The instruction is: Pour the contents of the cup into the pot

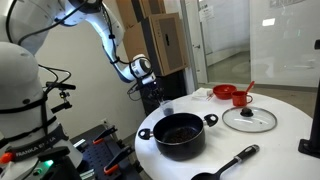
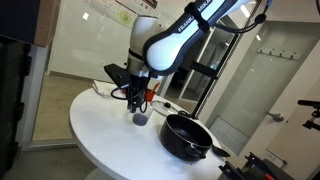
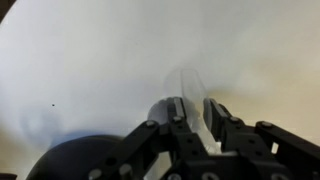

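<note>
Cup (image 2: 141,117) between the fingers (image 3: 177,120), strip of table (image 2: 100,125) before the pot (image 2: 187,137).

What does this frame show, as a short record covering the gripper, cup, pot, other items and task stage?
gripper: low over the cup, fingers on either side of it; grip unclear
cup: small, upright, beside the pot
pot: black, uncovered
lid: glass, lying flat, apart from the pot
utensil: black, near the table edge
red dishes: behind the lid
stage: nothing poured yet
</note>
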{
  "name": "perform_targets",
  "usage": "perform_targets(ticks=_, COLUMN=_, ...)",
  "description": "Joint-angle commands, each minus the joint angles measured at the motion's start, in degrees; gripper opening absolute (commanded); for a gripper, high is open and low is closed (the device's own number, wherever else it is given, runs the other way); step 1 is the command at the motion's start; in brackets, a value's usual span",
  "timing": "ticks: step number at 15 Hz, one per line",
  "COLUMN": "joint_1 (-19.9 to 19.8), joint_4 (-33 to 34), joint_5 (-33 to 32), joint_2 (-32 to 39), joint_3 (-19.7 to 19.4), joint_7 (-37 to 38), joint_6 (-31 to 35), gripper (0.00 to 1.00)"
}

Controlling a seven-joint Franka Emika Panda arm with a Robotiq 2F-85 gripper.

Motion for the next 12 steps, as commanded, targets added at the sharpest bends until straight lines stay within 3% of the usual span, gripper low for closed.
perform_targets(ticks=1, joint_1=1.1, joint_4=-4.0, joint_5=1.5, joint_2=-8.8, joint_3=-0.8, joint_7=-1.1, joint_6=-3.7, gripper=0.07)
perform_targets(ticks=6, joint_1=-0.1, joint_4=-10.3, joint_5=-0.4, joint_2=-19.9, joint_3=1.1, joint_7=-0.7, joint_6=-9.9, gripper=0.07)
perform_targets(ticks=12, joint_1=-4.2, joint_4=-24.3, joint_5=-3.1, joint_2=-35.1, joint_3=4.1, joint_7=-1.3, joint_6=-11.6, gripper=0.07)
